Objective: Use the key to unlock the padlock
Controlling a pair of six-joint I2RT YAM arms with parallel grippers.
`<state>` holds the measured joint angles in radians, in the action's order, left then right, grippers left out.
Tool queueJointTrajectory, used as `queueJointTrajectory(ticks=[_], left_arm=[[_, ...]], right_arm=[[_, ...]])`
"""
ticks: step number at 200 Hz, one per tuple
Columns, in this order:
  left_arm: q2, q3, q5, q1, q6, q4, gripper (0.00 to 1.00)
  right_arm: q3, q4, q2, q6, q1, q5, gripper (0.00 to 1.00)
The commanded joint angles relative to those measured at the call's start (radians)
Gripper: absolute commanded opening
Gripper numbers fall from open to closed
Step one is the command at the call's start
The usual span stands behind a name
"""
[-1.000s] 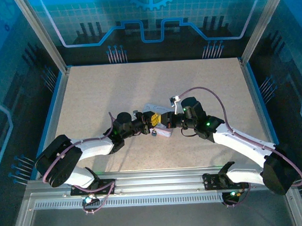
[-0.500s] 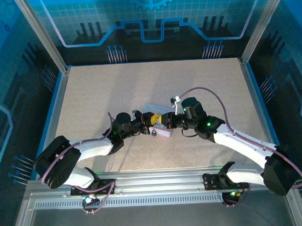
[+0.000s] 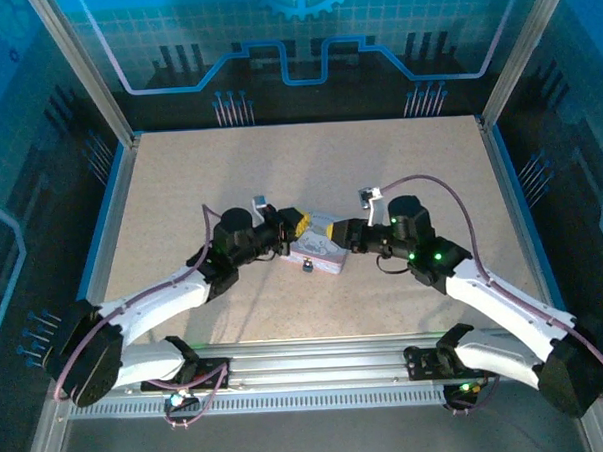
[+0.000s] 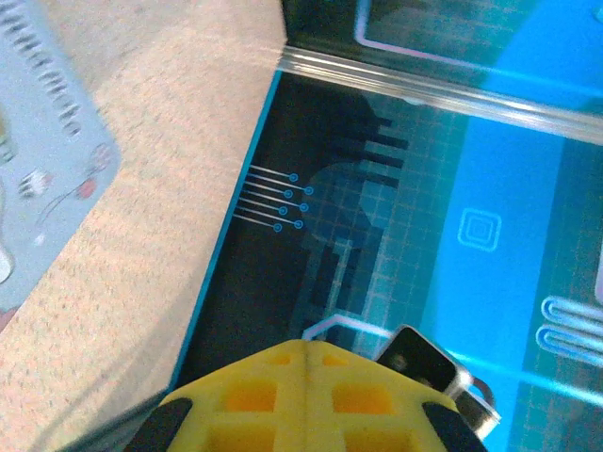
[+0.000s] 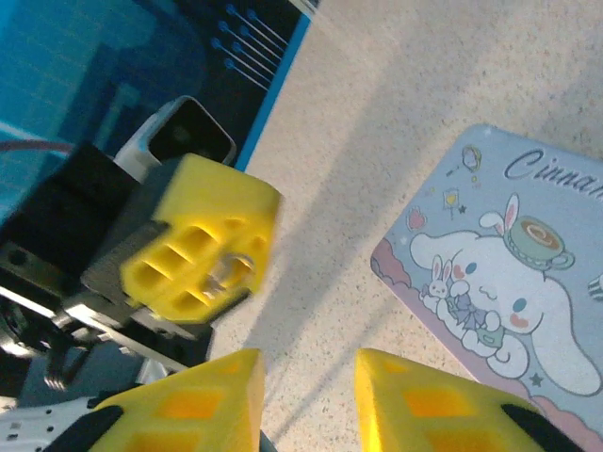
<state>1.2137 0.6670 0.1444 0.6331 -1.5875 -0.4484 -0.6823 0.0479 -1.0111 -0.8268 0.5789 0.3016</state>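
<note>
Top external: mid-table (image 3: 180, 191), a cartoon-print tin (image 3: 321, 253), with the padlock (image 3: 307, 267) just beside its 6 o'clock edge. Left gripper (image 3: 293, 224) at the tin's 10 o'clock, right gripper (image 3: 340, 229) at its 2 o'clock, tips near each other.

Left wrist: yellow fingers (image 4: 283, 395) pressed flat together; tin at 9 o'clock.

Right wrist: own jaws partly apart, holding nothing. At 9 o'clock, left gripper clamped, with a small grey metal bit at its seam, too blurred to call the key. Tin at 3 o'clock.

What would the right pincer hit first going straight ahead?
Probably the left pincer, close ahead of the right pincer though slightly off-axis; the tin lies beside that line. Depth is unclear.
</note>
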Motion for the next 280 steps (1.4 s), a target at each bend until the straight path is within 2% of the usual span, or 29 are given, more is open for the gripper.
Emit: queueJointTrajectory(ticks=[1, 14, 36, 83, 163, 280], left_arm=[[-0.052, 0.093, -0.014, -0.008, 0.31, 0.159, 0.0], [-0.063, 0.13, 0.0, -0.007, 0.415, 0.174, 0.0], [-0.072, 0.16, 0.029, -0.003, 0.537, 0.121, 0.0], [-0.082, 0.177, 0.069, 0.017, 0.647, 0.026, 0.0], [-0.077, 0.173, 0.077, 0.028, 0.655, 0.01, 0.0], [-0.075, 0.159, 0.054, 0.029, 0.64, 0.017, 0.0]], right_arm=[[0.079, 0.249, 0.043, -0.128, -0.062, 0.123, 0.38], [0.107, 0.385, 0.048, -0.202, -0.083, 0.152, 0.41], [0.093, 0.468, 0.03, -0.246, -0.083, 0.191, 0.43], [0.053, 0.547, -0.008, -0.271, -0.056, 0.211, 0.45], [-0.025, 0.558, -0.1, -0.25, 0.009, 0.217, 0.45], [-0.031, 0.551, -0.131, -0.244, 0.037, 0.208, 0.23]])
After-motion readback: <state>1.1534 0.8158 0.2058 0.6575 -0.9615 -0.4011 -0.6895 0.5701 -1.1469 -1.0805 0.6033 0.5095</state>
